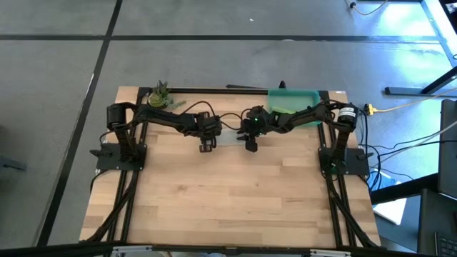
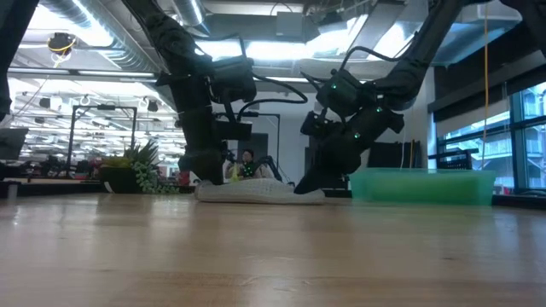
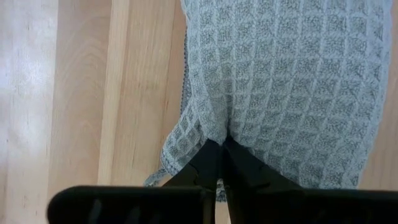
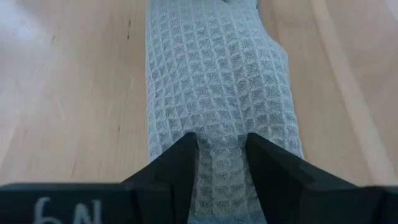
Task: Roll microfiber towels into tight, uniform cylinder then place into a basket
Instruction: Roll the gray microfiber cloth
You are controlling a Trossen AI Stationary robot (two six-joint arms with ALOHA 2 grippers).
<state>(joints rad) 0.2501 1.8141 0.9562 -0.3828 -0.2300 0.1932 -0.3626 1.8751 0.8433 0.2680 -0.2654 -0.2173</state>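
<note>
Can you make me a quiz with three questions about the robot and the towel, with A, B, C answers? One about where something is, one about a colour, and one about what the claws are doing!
1. Where is the grey towel?
A. In the basket
B. On the table between the two grippers
C. On the floor

2. What colour is the basket?
A. Red
B. Yellow
C. Teal green

3. What is the right gripper doing?
A. Holding its fingers open over the grey towel
B. Holding the potted plant
C. Hanging high in the air with nothing

Answers:
1. B: the high view shows the towel lying on the table, with the left gripper at one end and the right gripper at the other.
2. C: the low view shows it teal green, beside the towel.
3. A: the right wrist view shows its two fingers open over the waffle cloth.
</note>
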